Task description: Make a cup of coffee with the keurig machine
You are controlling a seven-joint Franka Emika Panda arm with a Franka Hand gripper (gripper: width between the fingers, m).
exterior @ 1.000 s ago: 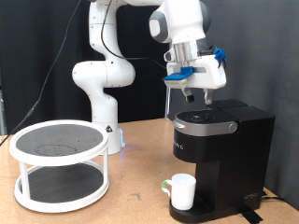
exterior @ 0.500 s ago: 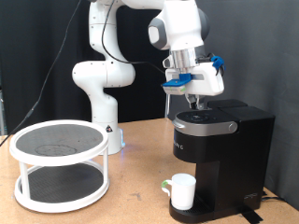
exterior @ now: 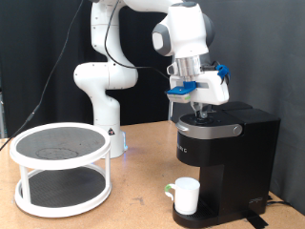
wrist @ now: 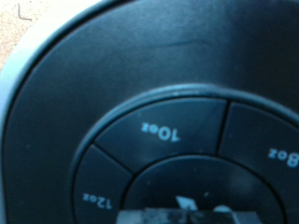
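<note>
The black keurig machine [exterior: 224,157] stands at the exterior view's right, lid closed. The white cup [exterior: 185,196] sits on its round drip base under the spout. My gripper [exterior: 201,112] hangs straight over the machine's black top panel, its fingertips down at the panel or touching it. The wrist view is filled by the lid and its round button ring, with the 10oz button [wrist: 161,133], the 12oz button [wrist: 98,199] and part of another size button [wrist: 280,152]. The gripper's fingers [wrist: 182,211] show only as a blur at the picture's edge. Nothing shows between them.
A white two-tier round rack [exterior: 60,167] with dark shelves stands at the exterior view's left on the wooden table [exterior: 133,205]. The arm's white base [exterior: 105,105] rises behind it. A black curtain forms the backdrop.
The gripper has come down from above the machine to its top panel. The cup and machine have not moved.
</note>
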